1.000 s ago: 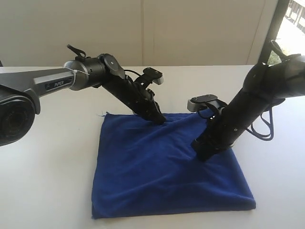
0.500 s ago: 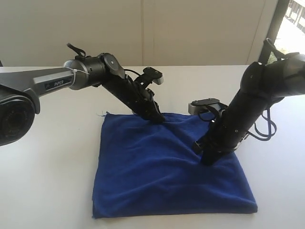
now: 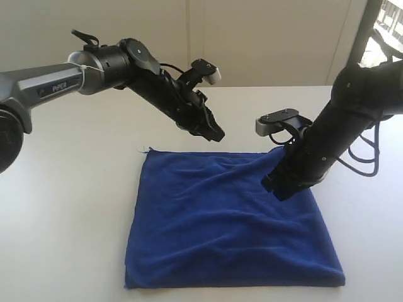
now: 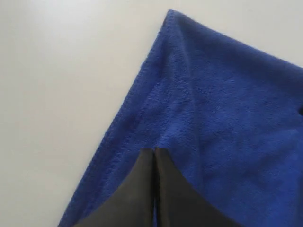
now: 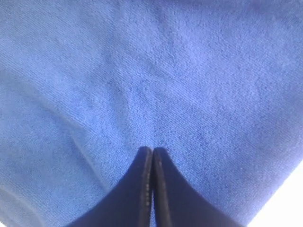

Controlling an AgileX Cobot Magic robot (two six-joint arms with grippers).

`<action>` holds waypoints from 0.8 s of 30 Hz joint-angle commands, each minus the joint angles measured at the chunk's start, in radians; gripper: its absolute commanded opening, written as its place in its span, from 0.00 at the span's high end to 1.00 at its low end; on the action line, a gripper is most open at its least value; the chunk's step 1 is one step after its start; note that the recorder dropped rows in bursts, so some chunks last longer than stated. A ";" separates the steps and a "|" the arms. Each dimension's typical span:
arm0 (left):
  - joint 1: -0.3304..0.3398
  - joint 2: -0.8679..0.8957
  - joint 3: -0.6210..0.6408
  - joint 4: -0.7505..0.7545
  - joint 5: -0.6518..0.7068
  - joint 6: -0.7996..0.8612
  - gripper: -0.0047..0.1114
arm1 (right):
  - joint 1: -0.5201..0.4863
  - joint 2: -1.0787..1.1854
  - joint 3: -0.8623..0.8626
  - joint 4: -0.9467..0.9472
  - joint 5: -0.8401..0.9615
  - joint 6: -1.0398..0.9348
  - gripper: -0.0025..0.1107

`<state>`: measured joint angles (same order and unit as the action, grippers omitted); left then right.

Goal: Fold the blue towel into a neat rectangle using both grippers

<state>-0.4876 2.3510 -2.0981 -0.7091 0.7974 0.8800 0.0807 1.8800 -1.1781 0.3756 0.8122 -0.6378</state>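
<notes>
The blue towel (image 3: 227,220) lies spread flat on the white table as a rough rectangle, with light wrinkles near its far edge. My left gripper (image 3: 217,134) hangs in the air just above the middle of the towel's far edge, fingers shut with nothing between them. In the left wrist view the towel (image 4: 227,104) and one of its corners lie below the closed left gripper (image 4: 155,150). My right gripper (image 3: 277,190) is low over the towel's right part, also shut. The right wrist view shows only towel (image 5: 151,71) under the closed right gripper (image 5: 152,150); whether it touches is unclear.
The white table (image 3: 69,189) extends all round the towel. A wall (image 3: 252,38) stands behind the table's far edge. The right arm's black cables (image 3: 365,157) loop down beside the towel's right side.
The left gripper has risen off the towel's far edge. The right gripper lifted slightly and shifted right. The towel's far edge now lies flatter.
</notes>
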 commanded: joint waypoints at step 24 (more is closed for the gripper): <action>0.176 -1.061 1.128 0.084 -0.323 -0.134 0.96 | 0.506 0.146 -0.016 0.110 -0.029 -0.302 0.98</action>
<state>-0.3144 1.3684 -1.0291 -0.6071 0.4808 0.7740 0.5515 1.9919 -1.1828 0.4916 0.8013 -0.9266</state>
